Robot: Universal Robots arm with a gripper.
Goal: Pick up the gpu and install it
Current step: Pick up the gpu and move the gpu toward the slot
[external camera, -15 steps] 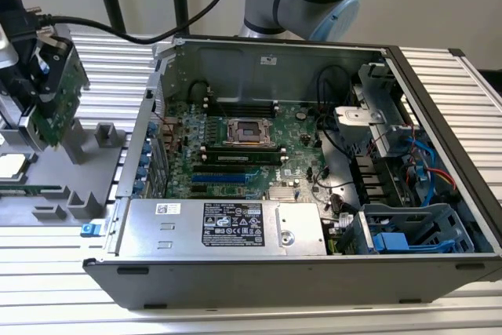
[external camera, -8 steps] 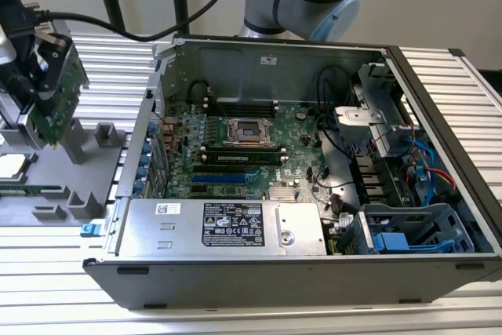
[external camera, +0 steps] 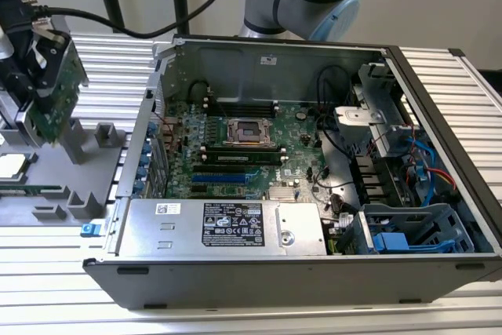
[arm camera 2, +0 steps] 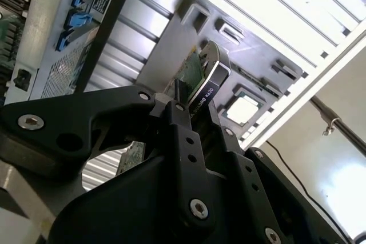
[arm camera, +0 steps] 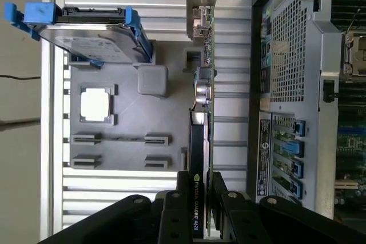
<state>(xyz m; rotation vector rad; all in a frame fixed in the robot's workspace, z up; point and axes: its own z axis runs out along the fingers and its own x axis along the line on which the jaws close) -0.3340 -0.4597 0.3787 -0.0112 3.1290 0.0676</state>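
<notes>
Clamped in the hand [arm camera: 201, 186], the gpu [arm camera: 198, 141] is held upright over the grey tray [external camera: 98, 172], at nine o'clock from the computer case [external camera: 235, 288]; white print is seen along its cooler edge.

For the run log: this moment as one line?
gripper: shut on gpu | gpu: over gray tray, outside computer case | install: not done

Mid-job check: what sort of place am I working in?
Looks like a robotics test bench for computer assembly: an open computer case sits on a slatted metal table, a grey parts tray beside it, and the gripper holds the gpu by that tray.
</notes>
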